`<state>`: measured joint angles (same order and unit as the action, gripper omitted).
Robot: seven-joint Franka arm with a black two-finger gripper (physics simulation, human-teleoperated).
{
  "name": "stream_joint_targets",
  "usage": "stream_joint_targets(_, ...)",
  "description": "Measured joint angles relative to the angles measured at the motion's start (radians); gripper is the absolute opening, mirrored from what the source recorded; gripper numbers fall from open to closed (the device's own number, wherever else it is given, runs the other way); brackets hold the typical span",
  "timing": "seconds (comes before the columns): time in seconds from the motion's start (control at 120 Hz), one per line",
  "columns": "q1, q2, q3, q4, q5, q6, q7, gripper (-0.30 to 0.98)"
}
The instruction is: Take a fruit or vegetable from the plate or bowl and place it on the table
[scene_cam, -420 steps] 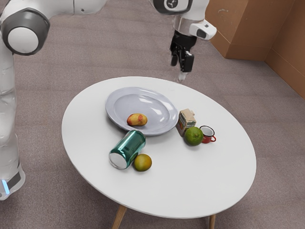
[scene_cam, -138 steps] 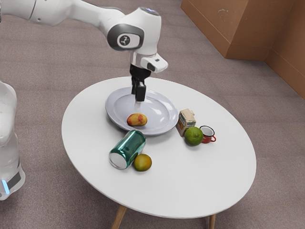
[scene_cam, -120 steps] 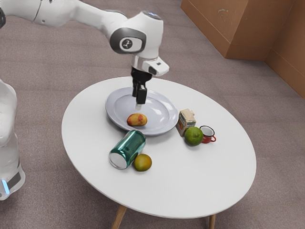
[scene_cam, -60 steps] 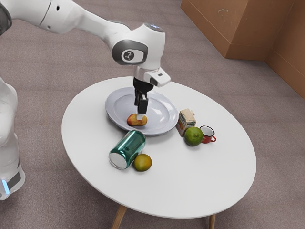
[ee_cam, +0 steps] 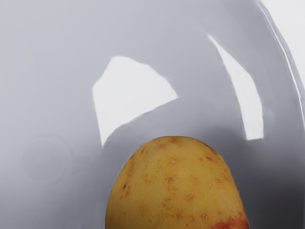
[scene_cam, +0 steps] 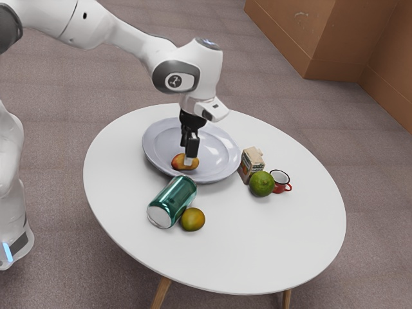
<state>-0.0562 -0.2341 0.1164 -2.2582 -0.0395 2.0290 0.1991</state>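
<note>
"Where does the job stand at the bench (scene_cam: pixel 277 251)?"

"At the pick-up, by my reading from the remote station. The claw (scene_cam: pixel 187 158) is low over the plate (scene_cam: pixel 214 152), left of centre in the exterior frame, right at the yellow-and-red fruit (scene_cam: pixel 177 162). The fruit lies inside the plate, near its lower rim."

"Spread or pinching?"

"I cannot tell from either view. The claw overlaps the fruit in the exterior frame, and contact from both sides is unconfirmed."

"And the next move?"

"Secure the grip from two sides, I judge, then lift straight up until the fruit clears the rim. The rounded skin could roll out of a shallow pinch."

"Where would you set it down?"

"On the bench, toward the lower right of the exterior frame. That keeps my path away from the green can (scene_cam: pixel 172 201) and small orange fruit (scene_cam: pixel 193 219) at lower left, and the lime (scene_cam: pixel 262 184), carton (scene_cam: pixel 252 164) and red mug (scene_cam: pixel 279 183) right of centre."
</note>
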Motion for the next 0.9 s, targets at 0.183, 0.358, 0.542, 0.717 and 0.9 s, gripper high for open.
stream_joint_targets(0.183,-0.002,0.007,0.002,-0.006,0.000,0.011,0.001,0.68)
stream_joint_targets(0.358,-0.001,0.022,0.002,-0.006,-0.001,0.016,0.001,0.64)
stream_joint_targets(0.542,-0.001,0.027,0.002,-0.005,-0.002,0.019,0.002,0.47)
stream_joint_targets(0.717,-0.001,0.033,0.004,-0.004,0.003,0.026,-0.001,0.24)
stream_joint_targets(0.9,-0.028,0.001,0.006,0.004,0.014,0.026,-0.006,0.13)
